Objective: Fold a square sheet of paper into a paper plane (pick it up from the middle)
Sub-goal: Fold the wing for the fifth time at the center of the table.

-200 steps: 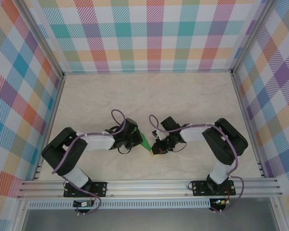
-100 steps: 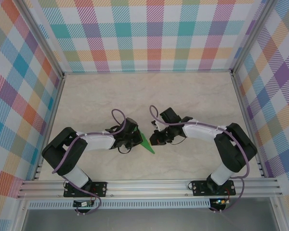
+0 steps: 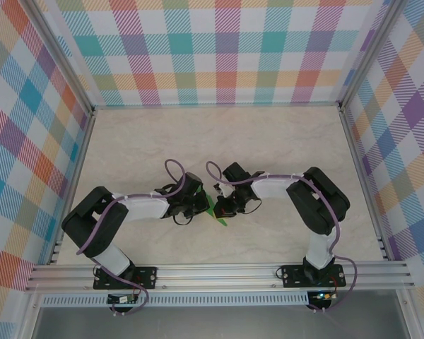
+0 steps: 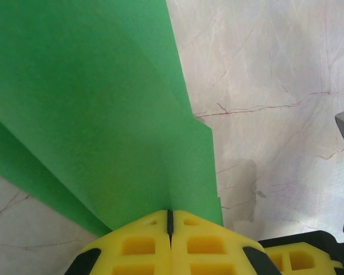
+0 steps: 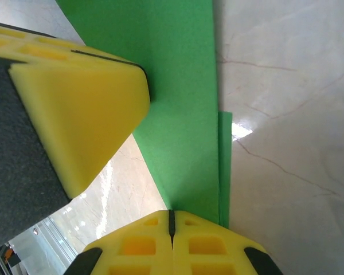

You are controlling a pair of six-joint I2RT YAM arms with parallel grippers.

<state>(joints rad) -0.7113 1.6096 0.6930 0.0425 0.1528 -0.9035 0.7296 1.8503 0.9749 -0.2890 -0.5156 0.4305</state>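
One folded green paper [image 4: 103, 114] is held; the left gripper [image 4: 169, 214] and the right gripper [image 5: 171, 215], two in all, are squeezed tight on it.

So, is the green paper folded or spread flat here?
Folded: the green paper shows overlapping layers with offset edges in both wrist views.

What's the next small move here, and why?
Probably slide the right pincer along the fold to sharpen the crease, with the left pincer anchoring the paper. Both pincers are shut on the green sheet, close beside each other. In the right wrist view one layer's edge peeks past the other, so the fold looks unfinished.
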